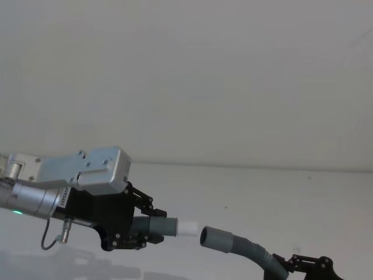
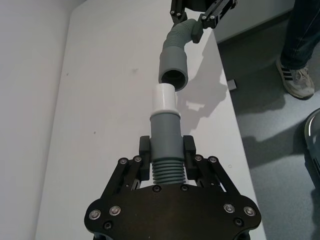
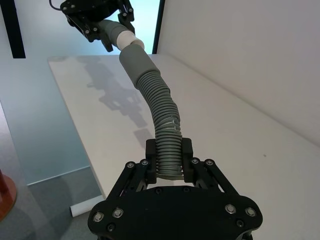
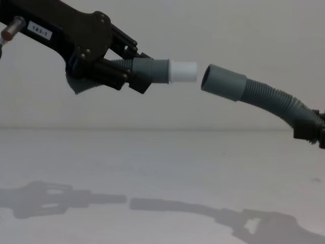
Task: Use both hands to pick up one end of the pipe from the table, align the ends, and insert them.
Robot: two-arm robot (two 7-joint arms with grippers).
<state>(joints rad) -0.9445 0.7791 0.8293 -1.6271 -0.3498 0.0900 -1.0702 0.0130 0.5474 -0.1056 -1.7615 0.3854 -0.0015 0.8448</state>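
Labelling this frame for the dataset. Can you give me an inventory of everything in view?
short hose: 1, grey, in the air above the table, held by the left gripper
white tip: 1, white, on the short hose's end, facing the cuff, apart from it
long hose: 1, grey, curved, in the air, held by the right gripper
cuff: 1, smooth grey, on the long hose's end
table: 1, white, below both hoses
left gripper: 1, black, on the left, shut on the short hose
right gripper: 1, black, on the right, shut on the long hose
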